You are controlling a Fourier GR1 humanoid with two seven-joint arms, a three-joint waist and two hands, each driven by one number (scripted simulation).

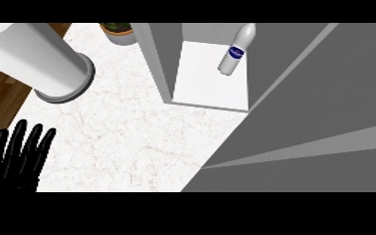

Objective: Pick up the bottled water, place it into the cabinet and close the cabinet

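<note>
Although the task begins with picking it up, the bottled water (236, 51) already stands inside the cabinet (163, 55), upright on the white shelf floor (209, 82), toward the back and right of the opening. It is a slim white bottle with a blue label and a white cap — probably light, stiff enough to hold but smooth-sided, so it could slip or tip if nudged high up. A grasp round the labelled middle would suit it best, should it need moving. What looks like the open cabinet door (294, 129) — a big grey slab — fills the view's right side; closing it seems to be the step left. On the marble table (132, 139) stand a large white cylinder (40, 59) and a potted plant (119, 31). Resting at the lower left edge, the left hand (22, 154) has its fingers straight and spread, holding nothing; the right hand is not visible.
</note>
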